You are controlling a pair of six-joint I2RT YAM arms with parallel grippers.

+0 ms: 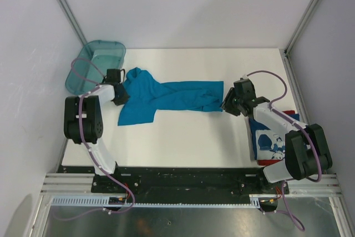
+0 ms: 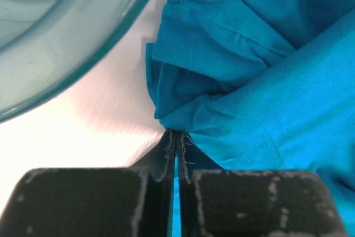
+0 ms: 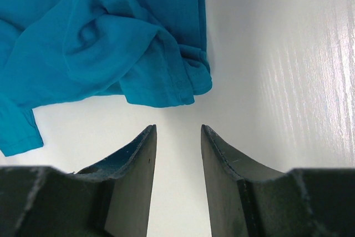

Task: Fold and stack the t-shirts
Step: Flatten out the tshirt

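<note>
Left end effector (image 2: 175,137) is seen pinched together on the 9 o'clock edge of the teal t-shirt (image 1: 166,98), near the bin (image 1: 94,62). Right end effector (image 3: 178,134) is held apart and empty, just off the 3 o'clock end. That shirt is stretched across the surface (image 1: 194,142). The folded dark blue t-shirt (image 1: 270,141) is laid at 4 o'clock.

Spread t-shirt (image 1: 166,97) lies mid-frame on the tabletop (image 1: 194,137); bin (image 1: 94,65) at upper left, folded t-shirt (image 1: 269,140) at lower right
</note>
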